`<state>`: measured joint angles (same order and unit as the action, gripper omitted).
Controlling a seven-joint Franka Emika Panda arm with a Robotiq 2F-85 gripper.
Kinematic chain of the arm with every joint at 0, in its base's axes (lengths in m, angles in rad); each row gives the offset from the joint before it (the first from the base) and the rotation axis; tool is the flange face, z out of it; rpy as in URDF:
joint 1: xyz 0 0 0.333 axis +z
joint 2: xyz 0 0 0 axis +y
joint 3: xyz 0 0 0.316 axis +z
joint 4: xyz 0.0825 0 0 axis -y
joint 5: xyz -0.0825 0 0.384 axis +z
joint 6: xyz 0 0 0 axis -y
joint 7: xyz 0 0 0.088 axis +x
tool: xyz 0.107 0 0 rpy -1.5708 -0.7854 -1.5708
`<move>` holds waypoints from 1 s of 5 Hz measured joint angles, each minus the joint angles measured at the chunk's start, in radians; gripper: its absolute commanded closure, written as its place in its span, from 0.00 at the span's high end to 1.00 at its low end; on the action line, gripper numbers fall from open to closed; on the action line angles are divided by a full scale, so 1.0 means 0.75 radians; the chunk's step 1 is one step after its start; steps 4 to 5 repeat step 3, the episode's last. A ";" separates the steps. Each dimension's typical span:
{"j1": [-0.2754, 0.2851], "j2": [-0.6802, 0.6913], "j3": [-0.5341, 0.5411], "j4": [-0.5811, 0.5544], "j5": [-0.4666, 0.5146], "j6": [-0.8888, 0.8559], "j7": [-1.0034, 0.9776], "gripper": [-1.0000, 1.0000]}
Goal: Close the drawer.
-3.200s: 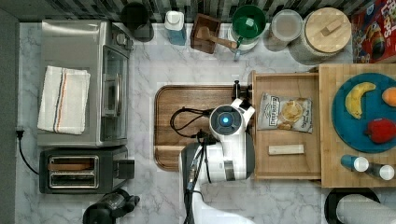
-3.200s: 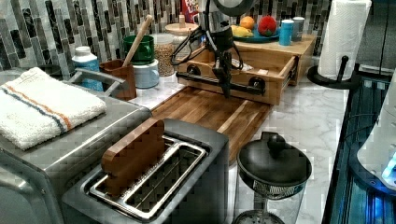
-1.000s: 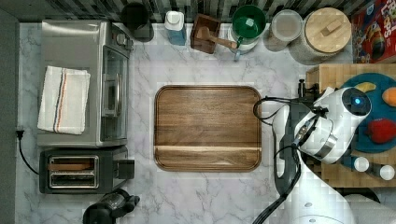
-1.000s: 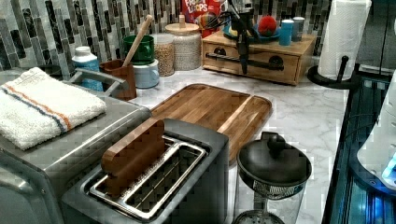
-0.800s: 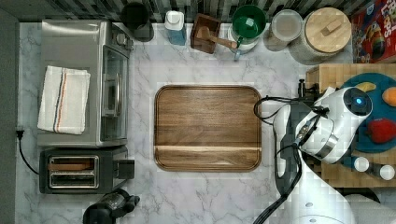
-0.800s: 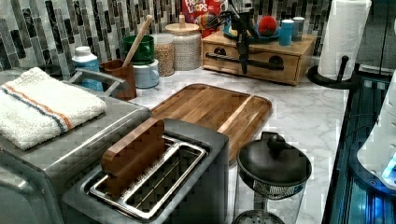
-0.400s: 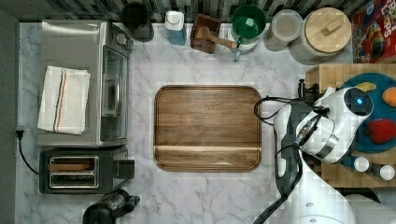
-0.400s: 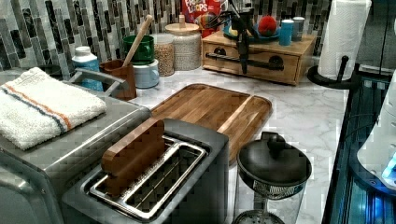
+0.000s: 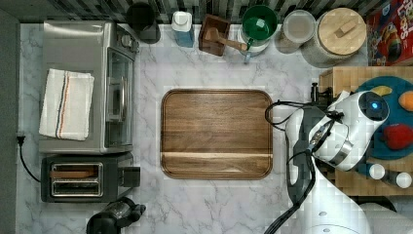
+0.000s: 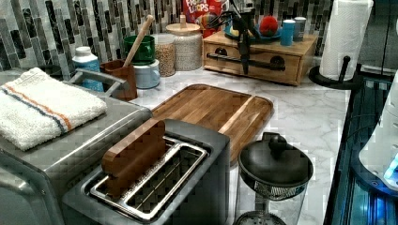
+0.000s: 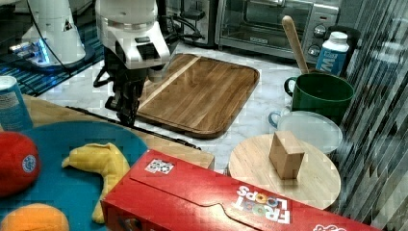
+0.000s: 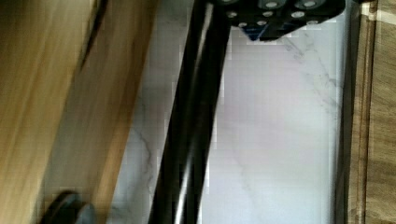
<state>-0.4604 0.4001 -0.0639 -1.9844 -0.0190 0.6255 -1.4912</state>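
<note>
Drawer front, light-brown wood with black bar handle [image 10: 256, 59], sits flush right at the gripper [image 10: 244, 55]; fingers are closed. You're done pushing; back off.

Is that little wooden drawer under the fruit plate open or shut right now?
Shut. In the left view the drawer front sits flush with its wooden box, and the marble between it and the dark tray lies uncovered.

The drawer [image 10: 256, 60] front is pale wood, matt, with a black glossy metal bar [image 12: 191, 121]. The tray [image 9: 216, 134] is dark smooth wood. The counter [image 9: 219, 204] is glossy marble. The towel [image 9: 65, 103] is rough cloth.
</note>
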 measured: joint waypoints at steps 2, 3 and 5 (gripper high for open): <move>-0.006 0.003 0.006 0.007 -0.002 -0.007 0.000 0.00; -0.007 0.003 0.006 0.008 -0.002 -0.010 0.000 0.00; -0.007 0.003 0.006 0.008 -0.002 -0.010 0.000 0.00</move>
